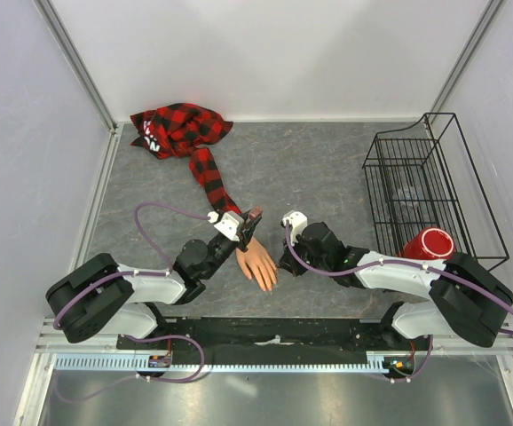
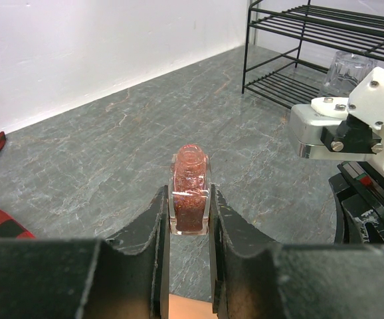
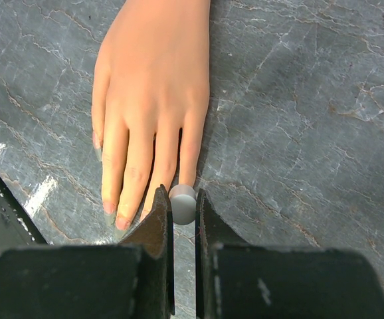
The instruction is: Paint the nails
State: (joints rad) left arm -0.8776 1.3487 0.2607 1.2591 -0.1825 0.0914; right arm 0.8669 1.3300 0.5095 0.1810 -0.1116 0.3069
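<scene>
The peach mannequin hand lies flat on the grey table, coming out of a red-and-black plaid sleeve. In the right wrist view the hand points its fingers at me, and small nails show on the left fingertips. My right gripper is shut on a white round cap held right over the tip of the rightmost finger, hiding that nail. My left gripper is shut on an uncapped bottle of reddish glitter polish, held upright above the wrist, beside the right arm's camera.
A black wire rack stands at the right with a clear glass inside it. A red cup sits by the rack's front, above my right arm. The plaid shirt bunches at the back left. White walls surround the table.
</scene>
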